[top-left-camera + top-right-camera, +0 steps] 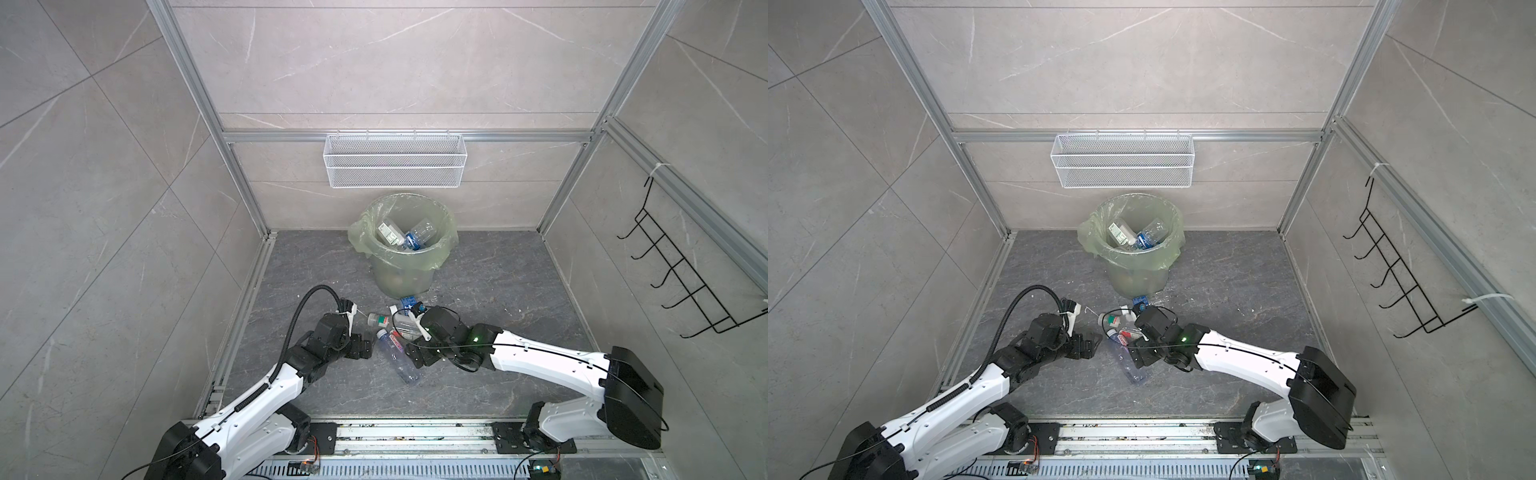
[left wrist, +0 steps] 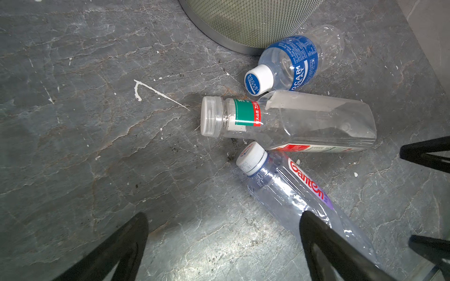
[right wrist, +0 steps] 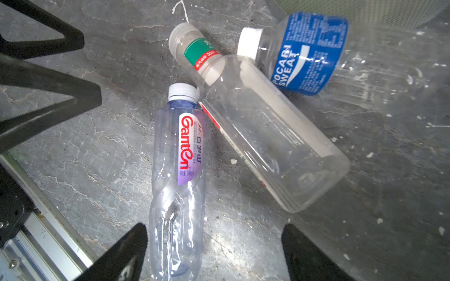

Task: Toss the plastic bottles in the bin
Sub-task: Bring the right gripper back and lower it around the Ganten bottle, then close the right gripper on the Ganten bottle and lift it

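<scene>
Three plastic bottles lie on the grey floor in front of the bin (image 1: 401, 278): a blue-labelled one (image 2: 297, 60) against the bin's base, a clear square one with a green and red neck band (image 2: 304, 119), and a clear Ganten bottle (image 3: 180, 155). The pale green bin holds more bottles (image 1: 390, 232). My left gripper (image 2: 224, 216) is open low over bare floor, one finger beside the Ganten bottle. Opposite it, my right gripper (image 3: 215, 227) is open with the Ganten bottle's lower body between its fingers, close to one finger. Both grippers (image 1: 365, 347) (image 1: 415, 357) flank that bottle.
A white wire mesh basket (image 1: 395, 160) hangs on the back wall above the bin. A black wire hook rack (image 1: 685, 282) is fixed to the right wall. Aluminium frame rails (image 1: 249, 299) edge the floor, and the arms' base rail (image 1: 415, 436) runs along the front.
</scene>
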Controlling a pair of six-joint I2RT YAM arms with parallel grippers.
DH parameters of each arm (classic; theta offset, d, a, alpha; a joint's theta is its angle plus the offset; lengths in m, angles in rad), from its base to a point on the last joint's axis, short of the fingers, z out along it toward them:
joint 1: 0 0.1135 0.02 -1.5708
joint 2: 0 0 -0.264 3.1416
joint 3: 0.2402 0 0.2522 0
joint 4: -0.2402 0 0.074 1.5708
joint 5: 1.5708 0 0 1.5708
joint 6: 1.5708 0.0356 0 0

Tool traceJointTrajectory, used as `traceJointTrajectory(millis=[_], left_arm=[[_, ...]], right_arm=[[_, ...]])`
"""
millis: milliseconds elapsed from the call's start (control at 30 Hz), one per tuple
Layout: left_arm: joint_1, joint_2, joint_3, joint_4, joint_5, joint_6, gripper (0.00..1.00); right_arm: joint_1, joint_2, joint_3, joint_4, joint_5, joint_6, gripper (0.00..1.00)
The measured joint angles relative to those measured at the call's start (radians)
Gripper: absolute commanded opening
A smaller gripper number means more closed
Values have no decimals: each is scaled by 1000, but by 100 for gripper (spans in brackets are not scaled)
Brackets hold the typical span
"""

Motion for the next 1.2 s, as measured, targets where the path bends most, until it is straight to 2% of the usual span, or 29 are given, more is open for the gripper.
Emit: traceJointTrajectory(millis=[800,1200], left_arm=[[0,-77,-43,9,-53,-1,98],[0,-78,-50,17,-72,-2,97]], right_arm=[[74,316,171,46,-33,6,88],[87,379,192,45,-43,3,80]])
